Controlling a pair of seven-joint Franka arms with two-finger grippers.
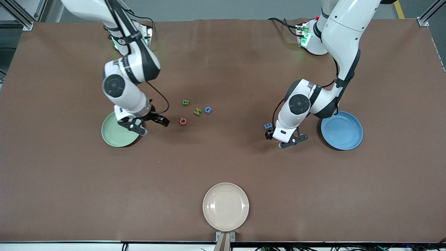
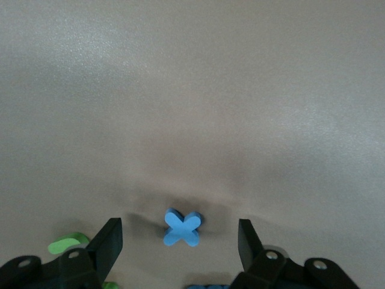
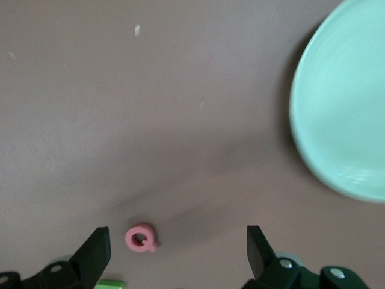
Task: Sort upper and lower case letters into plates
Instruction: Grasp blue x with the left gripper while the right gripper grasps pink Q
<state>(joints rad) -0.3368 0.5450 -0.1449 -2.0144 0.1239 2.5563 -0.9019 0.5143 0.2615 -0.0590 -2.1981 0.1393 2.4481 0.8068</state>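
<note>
Left gripper [image 1: 284, 137] was low beside the blue plate [image 1: 342, 130], fingers spread around a blue letter [image 2: 182, 228]. Right gripper [image 1: 153, 124] hung open by the green plate [image 1: 116, 134], near a pink letter [image 3: 142, 238].

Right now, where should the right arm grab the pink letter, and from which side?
Pinch the pink letter across its round ring, clear of the little tail, coming straight down. It lies flat on the table, so only its outer edges give faces. The right gripper, jaws open, probably needs a small shift to centre on it.
</note>
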